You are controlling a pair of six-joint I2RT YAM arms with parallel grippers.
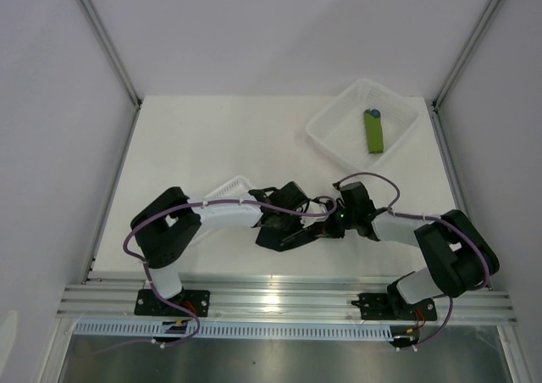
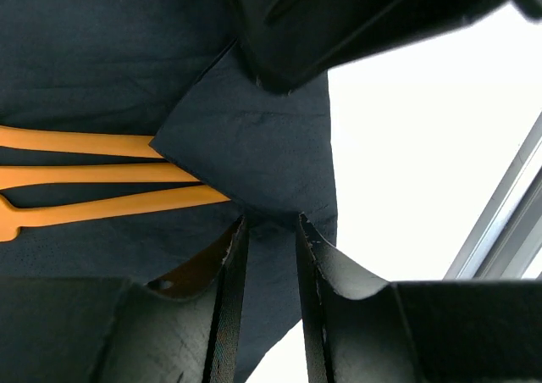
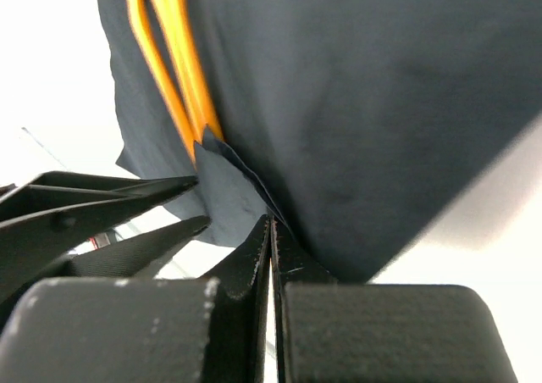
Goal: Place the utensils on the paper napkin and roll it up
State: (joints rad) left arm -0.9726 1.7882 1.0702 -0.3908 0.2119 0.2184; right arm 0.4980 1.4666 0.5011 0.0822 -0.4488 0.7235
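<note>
While the first corner is being folded: the right pincer (image 3: 271,230) is pinching a corner of the paper napkin (image 3: 356,86) between pads pressed together, and is laying that flap (image 2: 246,146) over the ends of the utensils (image 2: 102,175).
Left pincer: the left pincer (image 2: 269,230) is hovering low at the napkin's edge just beside the flap, with its fingers standing a narrow slot apart and gripping nothing that is showing.
Where the task's things are lying: three slim orange pieces are lying side by side on the dark sheet. The sheet is lying on the white counter (image 2: 406,146) between the two arms, toward the near edge.
Doing the step well: judging from this, the flap is needing to be drawn snug across all three pieces so that none is slipping out. The left pincer is looking best used pressing the fold down while the right one is tucking and turning the sheet over. Slow movement is looking wise, since thin paper is liable to tear under a sharp pull.
Big basket: the white basket (image 1: 335,104) at the far right is holding a green rolled bundle (image 1: 373,131) with a blue tip, well apart from the work.
Small basket: a smaller white basket (image 1: 230,188) is sitting partly under the left arm, and what is inside it is not showing.
</note>
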